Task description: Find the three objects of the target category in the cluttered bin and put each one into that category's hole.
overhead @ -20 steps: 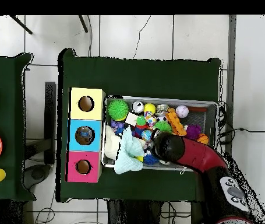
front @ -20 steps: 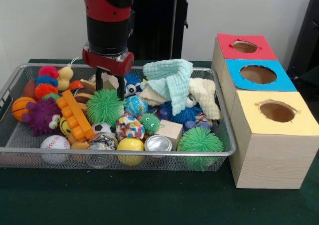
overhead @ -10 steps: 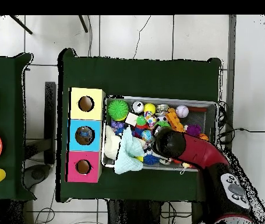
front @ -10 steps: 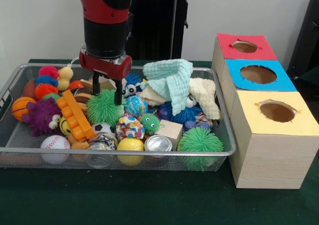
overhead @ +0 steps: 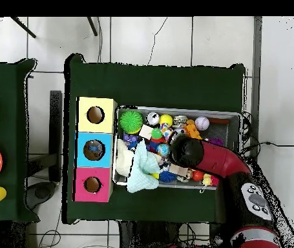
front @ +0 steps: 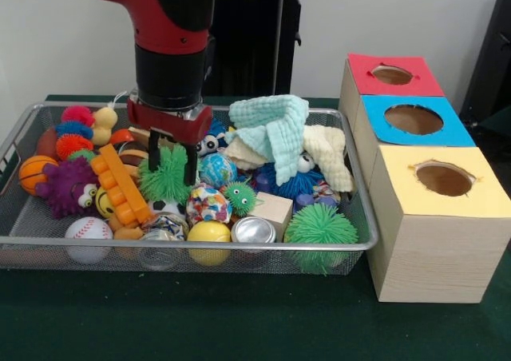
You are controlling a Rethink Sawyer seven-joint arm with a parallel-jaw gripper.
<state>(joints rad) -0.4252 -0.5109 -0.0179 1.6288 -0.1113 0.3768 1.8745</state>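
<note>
Tool (front: 171,159) astride green spiky ball (front: 165,179) in wire bin (front: 351,221); no legible writing.

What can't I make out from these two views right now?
- Overhead view: the gripper and the green spiky ball it straddles are hidden under the arm.
- Front view: whether the gripper pinches the green spiky ball or just straddles it is unclear.
- Front view: the bin bottom is hidden by clutter.
- Front view: the box holes show no contents.
</note>
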